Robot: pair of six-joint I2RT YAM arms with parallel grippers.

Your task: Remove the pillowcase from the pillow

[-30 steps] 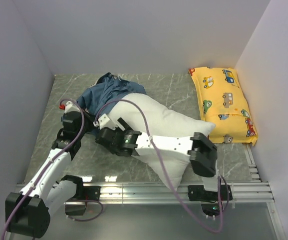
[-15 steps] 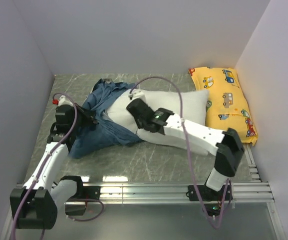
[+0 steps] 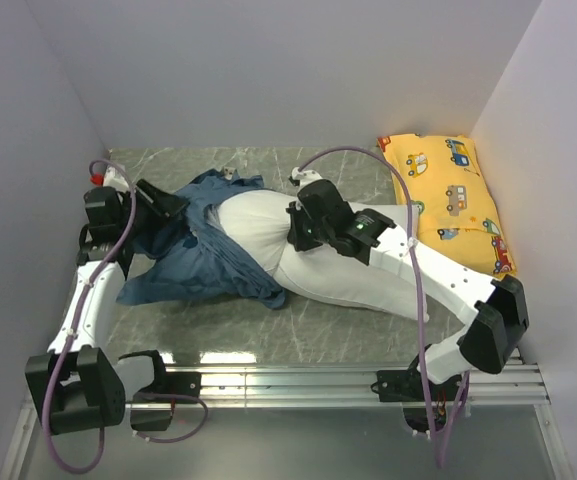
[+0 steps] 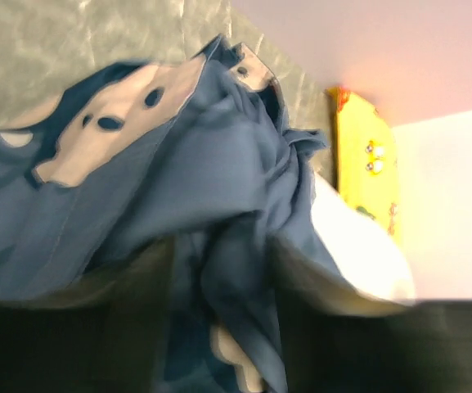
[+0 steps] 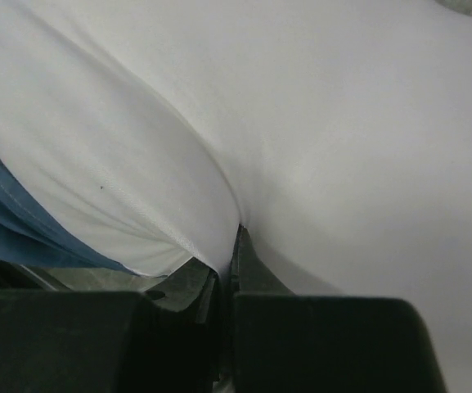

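The blue pillowcase (image 3: 203, 265) lies crumpled at the left, still over the left end of the white pillow (image 3: 258, 225). My left gripper (image 3: 173, 203) is at the pillowcase's back left edge. In the left wrist view its fingers stand apart with a fold of the pillowcase (image 4: 203, 164) hanging between them, and my left gripper (image 4: 223, 327) is blurred. The pillow (image 4: 358, 254) shows white beyond the fabric. My right gripper (image 3: 293, 232) is on top of the pillow (image 5: 342, 123). The right gripper (image 5: 234, 246) is shut, pinching a ridge of white fabric. A strip of pillowcase (image 5: 6, 221) shows at the left.
A yellow car-print pillow (image 3: 448, 205) lies against the right wall and shows as the yellow pillow (image 4: 366, 164) in the left wrist view. Grey walls close in the left, back and right. A metal rail (image 3: 298, 380) runs along the near edge by the arm bases.
The left gripper moved back and left with the pillowcase and its fingers came apart. The right gripper closed on the pillow and shifted right, and more white pillow is bare.
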